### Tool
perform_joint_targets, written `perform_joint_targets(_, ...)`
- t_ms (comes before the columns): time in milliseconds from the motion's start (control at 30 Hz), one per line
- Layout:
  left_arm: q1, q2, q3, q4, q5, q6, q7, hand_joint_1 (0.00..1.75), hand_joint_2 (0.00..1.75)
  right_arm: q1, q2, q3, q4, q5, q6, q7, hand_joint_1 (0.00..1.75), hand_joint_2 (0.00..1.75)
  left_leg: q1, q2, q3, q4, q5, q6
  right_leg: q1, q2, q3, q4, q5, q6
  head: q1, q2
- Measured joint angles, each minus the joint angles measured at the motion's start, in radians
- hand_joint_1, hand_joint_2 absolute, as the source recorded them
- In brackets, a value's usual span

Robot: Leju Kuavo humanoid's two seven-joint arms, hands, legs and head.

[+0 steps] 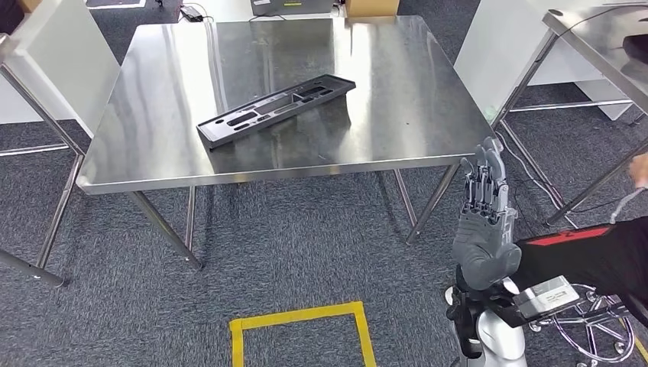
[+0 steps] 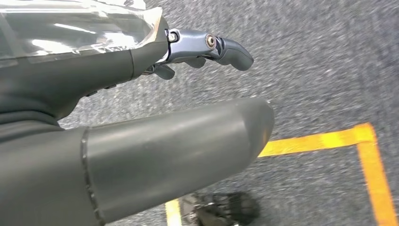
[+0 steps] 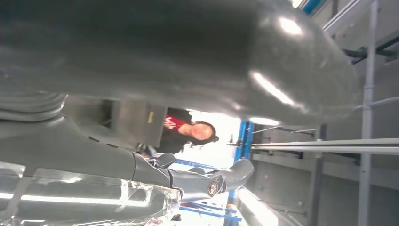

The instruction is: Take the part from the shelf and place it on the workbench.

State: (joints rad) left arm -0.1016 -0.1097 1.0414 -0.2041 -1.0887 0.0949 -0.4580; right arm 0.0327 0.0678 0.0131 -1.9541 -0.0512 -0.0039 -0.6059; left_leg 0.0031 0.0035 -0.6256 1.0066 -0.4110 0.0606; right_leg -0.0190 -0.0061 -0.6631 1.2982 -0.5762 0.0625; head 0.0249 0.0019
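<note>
**Mia:** Where is the part (image 1: 276, 109) now?

**Sam:** It lies flat on the shiny metal table (image 1: 413, 92), a bit left of the middle of the head picture. Nothing is touching it. So I think the job is about done.

**Mia:** Which way does it point?

**Sam:** It is long and thin. Its long side runs on a slant, from lower left up to upper right in the picture. The upper right end points toward the far side of the table. The open side with the holes faces up.

**Mia:** What are the hands doing?

**Sam:** The right hand (image 1: 484, 222) is at the lower right of the head picture, off past the table's corner. Its fingers are straight and it holds nothing. The left hand (image 2: 141, 94) looks down at the grey carpet (image 2: 306, 61) and the yellow tape (image 2: 329, 140). Its fingers are loose and a little bent, and it holds nothing too.

**Mia:** What could go wrong?

**Sam:** The right hand is near the table's corner. If the arm swings that way, I think it could bump the edge and shake the table. Then the part might slide. There is also a person (image 1: 604, 256) in black at the lower right, just beside that arm. A big swing could hit them.

**Mia:** Is the part near the edge?

**Sam:** Yes, its lower left end is close to the front edge, but I think it is safe.
</note>
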Motion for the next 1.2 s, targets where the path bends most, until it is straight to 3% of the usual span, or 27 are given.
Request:
perform_joint_targets(67,0.0,-0.002,0.0,0.0,0.0,-0.001,-0.001,0.0,0.0,-0.002,-0.006,0.004,0.013,0.005,-0.003,0.006,0.0,0.0,-0.001,0.0,-0.03,0.001,0.026,-0.005,0.002,0.0,0.094,-0.096,0.039,0.011,0.0,0.0)
perform_joint_targets(133,0.0,-0.004,0.001,0.0,0.001,-0.004,-0.004,0.0,0.0,-0.008,-0.013,0.012,0.025,0.027,-0.011,0.041,0.0,0.0,-0.004,-0.001,-0.048,0.001,0.052,-0.014,0.011,0.001,0.207,-0.257,0.033,-0.001,0.0,0.0)
perform_joint_targets(167,0.0,-0.004,0.001,0.0,0.001,-0.006,-0.005,0.0,0.0,-0.011,-0.018,0.017,0.036,0.048,-0.017,0.071,0.0,0.0,-0.004,-0.001,-0.052,-0.001,0.065,-0.019,0.015,0.002,0.24,-0.314,0.021,-0.01,-0.001,0.0)
perform_joint_targets(200,0.0,-0.004,0.001,0.0,0.002,-0.008,-0.006,0.0,0.0,-0.013,-0.024,0.021,0.055,0.072,-0.023,0.105,0.0,0.0,-0.004,0.0,-0.054,-0.004,0.077,-0.025,0.02,0.003,0.252,-0.344,0.014,-0.019,-0.002,0.0)
perform_joint_targets(267,0.003,0.0,0.001,0.0,0.002,-0.015,-0.011,0.0,0.0,-0.014,-0.038,0.029,0.125,0.128,-0.033,0.178,0.0,0.0,0.0,-0.001,-0.059,-0.01,0.088,-0.037,0.015,0.001,0.236,-0.348,0.031,-0.036,-0.004,0.0)
perform_joint_targets(300,0.005,0.003,0.002,0.0,0.002,-0.021,-0.014,0.0,0.0,-0.013,-0.044,0.032,0.172,0.159,-0.041,0.213,0.0,0.0,0.003,-0.003,-0.066,0.002,0.065,-0.043,0.011,-0.001,0.226,-0.348,0.044,-0.047,-0.004,0.0)
perform_joint_targets(367,0.011,0.009,0.002,0.0,0.001,-0.031,-0.021,0.0,0.0,-0.013,-0.054,0.035,0.297,0.235,-0.075,0.271,0.0,0.0,0.008,-0.006,-0.087,0.083,-0.04,-0.053,0.004,-0.006,0.2,-0.348,0.073,-0.063,-0.008,0.0)
perform_joint_targets(400,0.013,0.011,0.002,0.0,0.0,-0.036,-0.023,0.0,0.0,-0.013,-0.058,0.032,0.376,0.275,-0.1,0.29,0.0,0.0,0.01,-0.006,-0.097,0.149,-0.095,-0.058,0.004,-0.008,0.186,-0.347,0.087,-0.067,-0.009,0.0)
perform_joint_targets(433,0.015,0.014,0.002,0.0,-0.002,-0.039,-0.025,0.0,0.0,-0.014,-0.06,0.025,0.462,0.309,-0.124,0.301,0.0,0.0,0.011,-0.006,-0.104,0.215,-0.128,-0.063,0.005,-0.011,0.172,-0.345,0.099,-0.066,-0.011,0.0)
perform_joint_targets(467,0.015,0.016,0.002,0.0,-0.003,-0.041,-0.027,0.0,0.0,-0.015,-0.062,0.015,0.549,0.334,-0.144,0.305,0.0,0.0,0.013,-0.006,-0.105,0.267,-0.13,-0.067,0.005,-0.013,0.157,-0.341,0.112,-0.063,-0.011,0.0)
perform_joint_targets(500,0.016,0.018,0.002,0.0,-0.006,-0.041,-0.027,0.0,0.0,-0.018,-0.064,0.003,0.631,0.348,-0.158,0.305,0.0,0.0,0.016,-0.006,-0.094,0.292,-0.11,-0.07,0.005,-0.016,0.14,-0.334,0.121,-0.058,-0.011,0.0)
perform_joint_targets(567,0.018,0.019,0.002,0.0,-0.015,-0.042,-0.03,0.0,0.0,-0.044,-0.069,-0.027,0.815,0.36,-0.173,0.294,0.0,0.0,0.026,-0.007,-0.021,0.24,-0.063,-0.076,0.002,-0.017,0.1,-0.311,0.136,-0.047,-0.011,0.0)
perform_joint_targets(633,0.016,0.019,0.002,0.0,-0.027,-0.049,-0.034,0.0,0.0,-0.085,-0.078,-0.068,1.016,0.36,-0.179,0.3,0.0,0.0,0.029,-0.013,0.077,0.11,-0.087,-0.076,0.003,-0.015,0.065,-0.286,0.147,-0.033,-0.011,0.0)
perform_joint_targets(667,0.013,0.019,0.001,0.0,-0.033,-0.055,-0.035,0.0,0.0,-0.102,-0.084,-0.091,1.109,0.355,-0.177,0.317,0.0,0.0,0.026,-0.017,0.103,0.063,-0.109,-0.071,0.005,-0.015,0.054,-0.279,0.153,-0.025,-0.011,0.0)
perform_joint_targets(700,0.012,0.018,0.001,0.0,-0.039,-0.061,-0.034,0.0,0.0,-0.114,-0.089,-0.111,1.187,0.348,-0.174,0.337,0.0,0.0,0.019,-0.02,0.112,0.037,-0.122,-0.062,0.007,-0.015,0.046,-0.277,0.162,-0.017,-0.01,0.0)
perform_joint_targets(767,0.013,0.018,0.0,0.0,-0.046,-0.07,-0.029,0.0,0.0,-0.126,-0.1,-0.146,1.32,0.339,-0.168,0.363,0.0,0.0,0.011,-0.017,0.093,0.026,-0.107,-0.034,0.006,-0.015,0.036,-0.279,0.179,0.0,-0.009,0.0)
perform_joint_targets(800,0.014,0.017,0.0,0.0,-0.047,-0.072,-0.026,0.0,0.0,-0.128,-0.104,-0.159,1.372,0.337,-0.167,0.366,0.0,0.0,0.008,-0.014,0.08,0.022,-0.094,-0.021,0.005,-0.013,0.026,-0.272,0.169,0.002,-0.009,0.0)
perform_joint_targets(833,0.014,0.018,0.0,-0.001,-0.049,-0.073,-0.025,0.0,0.0,-0.129,-0.108,-0.17,1.417,0.337,-0.165,0.369,0.0,0.0,0.008,-0.01,0.064,0.018,-0.078,-0.009,0.004,-0.01,0.011,-0.248,0.14,-0.001,-0.007,0.0)
perform_joint_targets(867,0.013,0.018,0.0,-0.001,-0.05,-0.074,-0.024,0.0,0.0,-0.132,-0.11,-0.177,1.452,0.335,-0.163,0.377,0.0,0.0,0.007,-0.005,0.047,0.017,-0.063,-0.002,0.002,-0.007,-0.005,-0.206,0.093,-0.009,-0.004,0.0)
perform_joint_targets(933,0.012,0.02,-0.001,-0.002,-0.051,-0.076,-0.022,0.0,0.0,-0.139,-0.112,-0.194,1.514,0.327,-0.159,0.416,0.0,0.0,0.004,0.0,0.011,0.018,-0.034,0.002,0.002,-0.004,-0.029,-0.085,-0.004,-0.019,0.001,0.0)
perform_joint_targets(967,0.012,0.02,-0.001,-0.002,-0.052,-0.077,-0.02,0.0,0.0,-0.141,-0.113,-0.204,1.541,0.322,-0.156,0.447,0.0,0.0,0.003,0.002,-0.007,0.018,-0.019,0.003,0.003,-0.003,-0.029,-0.029,-0.026,-0.015,0.001,0.0)
perform_joint_targets(1000,0.012,0.02,-0.002,-0.002,-0.053,-0.079,-0.018,0.0,0.0,-0.141,-0.114,-0.214,1.569,0.317,-0.152,0.48,0.0,0.0,0.001,0.003,-0.024,0.019,-0.004,0.002,0.003,-0.001,-0.017,0.006,-0.026,-0.006,0.001,0.0)
perform_joint_targets(1033,0.011,0.02,-0.002,-0.002,-0.054,-0.081,-0.015,0.0,0.0,-0.137,-0.114,-0.222,1.593,0.316,-0.147,0.51,0.0,0.0,0.0,0.004,-0.041,0.02,0.011,0.0,0.004,0.0,0.01,0.011,-0.007,0.005,0.001,0.0)
perform_joint_targets(1067,0.011,0.02,-0.003,-0.002,-0.055,-0.082,-0.013,0.0,0.0,-0.132,-0.114,-0.229,1.614,0.32,-0.145,0.534,0.0,0.0,0.0,0.004,-0.059,0.021,0.026,-0.003,0.005,0.001,0.052,-0.018,0.02,0.014,0.002,0.0)
perform_joint_targets(1100,0.011,0.02,-0.004,-0.002,-0.056,-0.083,-0.011,0.0,0.0,-0.126,-0.113,-0.232,1.632,0.326,-0.142,0.554,0.0,0.0,0.0,0.004,-0.074,0.022,0.041,-0.007,0.005,0.001,0.113,-0.083,0.032,0.016,0.002,0.0)
perform_joint_targets(1133,0.01,0.02,-0.004,-0.002,-0.058,-0.083,-0.009,0.0,0.0,-0.122,-0.112,-0.234,1.647,0.334,-0.141,0.571,0.0,0.0,-0.002,0.004,-0.085,0.022,0.055,-0.012,0.009,0.002,0.181,-0.173,0.023,0.01,0.002,0.0)
perform_joint_targets(1200,0.008,0.022,-0.005,-0.002,-0.063,-0.083,-0.007,0.0,0.0,-0.114,-0.107,-0.234,1.672,0.355,-0.137,0.599,0.0,0.0,-0.003,0.007,-0.09,0.017,0.08,-0.025,0.018,0.003,0.265,-0.309,-0.015,-0.015,-0.002,0.0)
